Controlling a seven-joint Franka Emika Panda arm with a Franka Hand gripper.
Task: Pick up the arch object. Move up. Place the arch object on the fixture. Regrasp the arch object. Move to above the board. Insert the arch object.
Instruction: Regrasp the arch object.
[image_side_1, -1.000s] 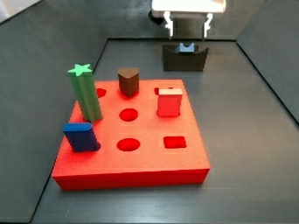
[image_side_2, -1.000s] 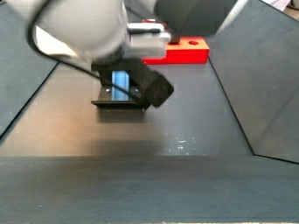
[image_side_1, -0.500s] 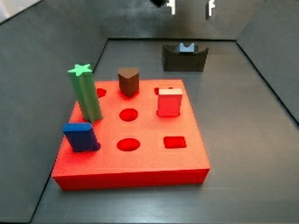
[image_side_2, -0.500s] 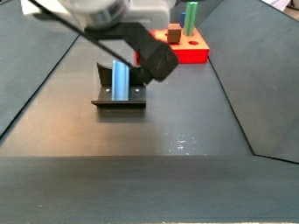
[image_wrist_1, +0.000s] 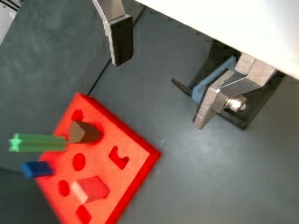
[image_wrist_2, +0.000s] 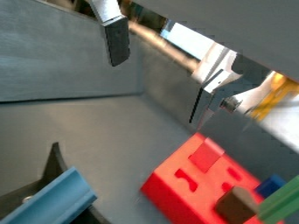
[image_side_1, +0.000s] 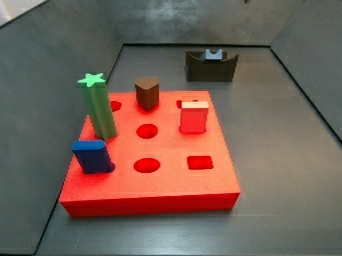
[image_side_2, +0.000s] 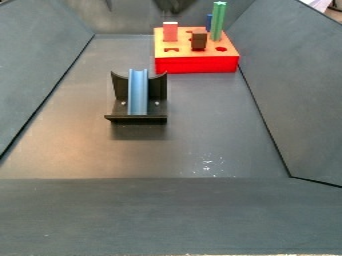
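- the gripper (image_wrist_1: 163, 79) hangs high above the surface (image_side_2: 201, 150), out of both side views; its fingers (image_wrist_1: 118, 35) are spread apart, grasping nothing.
- the arch object (image_side_2: 138, 90) lies in the notch of the fixture (image_side_2: 136, 118).
- the board (image_side_1: 154, 165) sits well apart from the fixture, carrying a green star peg (image_side_1: 96, 105), brown peg (image_side_1: 147, 94) and blue cuboid (image_side_1: 91, 156).

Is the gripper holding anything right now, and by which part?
Nothing is held. The gripper is raised with its jaws open and empty, out of both side views; the arch object rests in the fixture.
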